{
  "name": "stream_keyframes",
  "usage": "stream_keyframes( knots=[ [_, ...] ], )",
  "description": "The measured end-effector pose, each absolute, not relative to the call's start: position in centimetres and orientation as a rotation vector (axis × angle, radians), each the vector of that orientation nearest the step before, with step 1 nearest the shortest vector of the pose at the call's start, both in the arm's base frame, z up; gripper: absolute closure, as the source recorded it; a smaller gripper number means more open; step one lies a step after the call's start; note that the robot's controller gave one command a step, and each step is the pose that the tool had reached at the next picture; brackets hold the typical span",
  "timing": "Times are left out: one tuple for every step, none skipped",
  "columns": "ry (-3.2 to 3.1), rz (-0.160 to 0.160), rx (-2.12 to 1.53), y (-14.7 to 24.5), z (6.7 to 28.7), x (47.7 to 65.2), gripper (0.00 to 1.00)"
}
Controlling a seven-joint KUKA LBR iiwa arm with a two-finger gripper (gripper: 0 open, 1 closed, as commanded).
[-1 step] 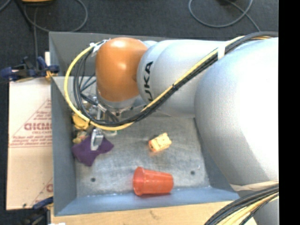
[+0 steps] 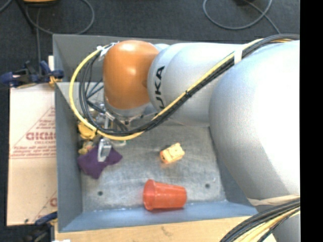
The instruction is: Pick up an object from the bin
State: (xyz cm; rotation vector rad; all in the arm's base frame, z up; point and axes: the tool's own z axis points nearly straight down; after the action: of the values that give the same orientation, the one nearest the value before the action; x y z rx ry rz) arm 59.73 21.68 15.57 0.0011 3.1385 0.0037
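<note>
Red cup (image 2: 164,194) lies on its side by the near wall of the bin (image 2: 68,180). Behind it, mid-floor, sits a small yellow block (image 2: 171,154), apart from the rest. At the left wall lies a crumpled purple cloth (image 2: 93,166); the claw (image 2: 104,152) is down on its upper edge, whether open or closed I cannot tell. A yellow toy (image 2: 86,130) lies just behind. The orange wrist cover (image 2: 126,74) is above.

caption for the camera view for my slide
gripper low over a purple cloth at the left of the bin, red cup on its side nearby
</note>
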Motion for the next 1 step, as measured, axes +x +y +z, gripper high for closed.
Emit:
stream_keyframes(
  knots=[
    [3.129,0.009,-0.206,19.57,8.01,59.98,1.00]
  ],
)
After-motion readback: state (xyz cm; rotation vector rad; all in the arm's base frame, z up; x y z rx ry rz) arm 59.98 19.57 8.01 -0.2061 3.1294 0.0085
